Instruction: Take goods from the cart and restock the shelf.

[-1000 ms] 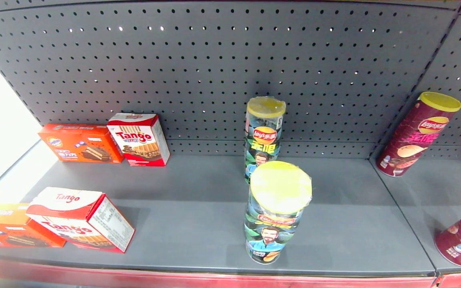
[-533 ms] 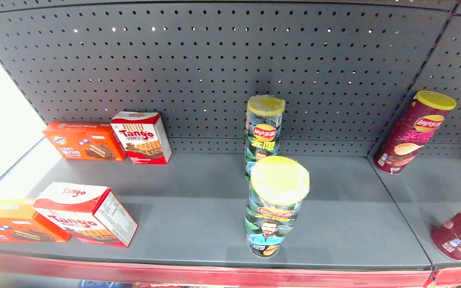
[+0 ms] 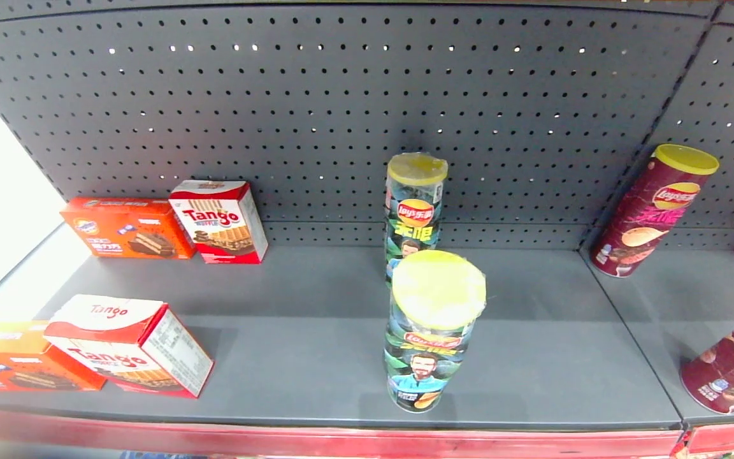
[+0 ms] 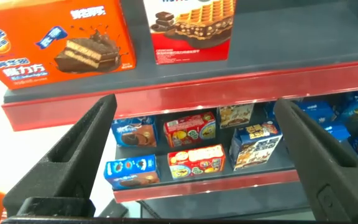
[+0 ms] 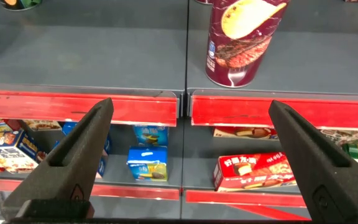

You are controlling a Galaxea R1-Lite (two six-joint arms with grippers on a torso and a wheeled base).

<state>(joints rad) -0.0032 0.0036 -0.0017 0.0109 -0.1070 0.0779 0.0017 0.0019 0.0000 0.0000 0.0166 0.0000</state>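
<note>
1. The left gripper [image 4: 191, 162] is held in front of the red front strip [image 3: 316, 440] of the shelf, below the near-left boxes. Its black fingers are spread wide with nothing between them.
2. The right gripper [image 5: 188, 162] faces the same strip further right, below the near maroon cardboard crisp tube [image 5: 244, 40]. Its fingers are likewise spread wide and empty. Judgement: no item is in hand and no placement is under way.
3. Near row on the grey metal shelf deck [image 3: 316, 370], from the left:
   - a flat orange cardboard cake box [image 3: 16, 366];
   - a red-and-white cardboard wafer box [image 3: 128, 347], just beside it and set skew;
   - at centre, an upright green-and-blue crisp tube with a yellow lid [image 3: 434, 331];
   - at the right edge, the near maroon tube.
4. Far row against the grey perforated back panel [image 3: 316, 115], from the left:
   - a second orange cake box [image 3: 126, 227];
   - a second wafer box [image 3: 219, 221], touching it;
   - a second green-and-blue tube [image 3: 413, 207], directly behind the near one;
   - a second maroon tube [image 3: 654, 210], which appears tilted.
5. Judgement: restocking is partly done, with two of each product placed front to back. Wide bare deck lies between the boxes and the centre tubes, and between those tubes and the maroon ones. Further goods would have to be fetched from the cart to fill these gaps.
</note>
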